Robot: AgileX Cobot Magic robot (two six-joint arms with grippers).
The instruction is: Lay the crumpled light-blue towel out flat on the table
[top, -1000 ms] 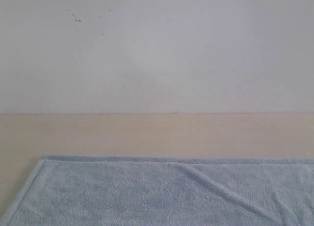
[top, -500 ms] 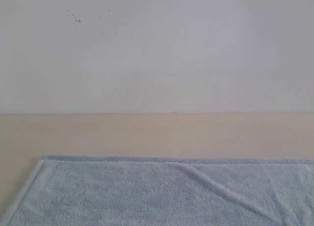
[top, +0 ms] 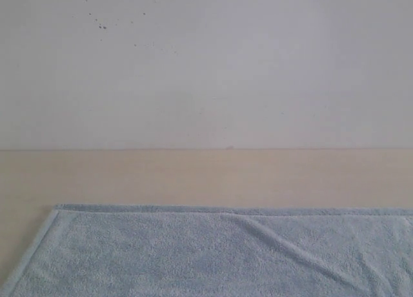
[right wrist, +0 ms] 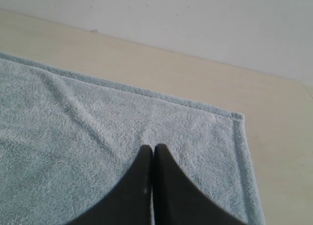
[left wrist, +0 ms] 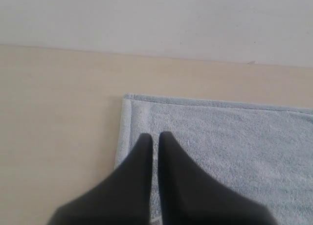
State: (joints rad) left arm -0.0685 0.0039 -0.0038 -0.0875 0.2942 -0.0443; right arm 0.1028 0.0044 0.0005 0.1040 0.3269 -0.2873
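- Towel (top: pixel 213 255): pale blue terry, lies opened out on the bench (top: pixel 193 174), on the near part of it. It runs off the near and right edges of the exterior view.
- Far hem runs straight, parallel to the line where the bench meets the wall (top: pixel 206 71). A bare strip of bench lies between hem and wall.
- Far left corner is squared and flat, with bare bench to its left.
- One crease (top: pixel 303 255) is not smoothed out: a raised diagonal ridge that starts at the far hem near the middle and slants toward the near right.
- Left hand (left wrist: pixel 155 137): the two dark fingers are closed, only a thin slit between them. The tips are above the towel, just inside its side hem and near the far left corner. No cloth visibly pinched at the tips.
- Right hand (right wrist: pixel 153 149): fingers pressed together, no gap. The tips are over the pile, inside the far right corner, which lies flat. Faint wrinkles fan out across the cloth around the tips. Nothing visibly held.
- Wall: grey-white, with a few dark specks (top: pixel 102 26) high on the left.
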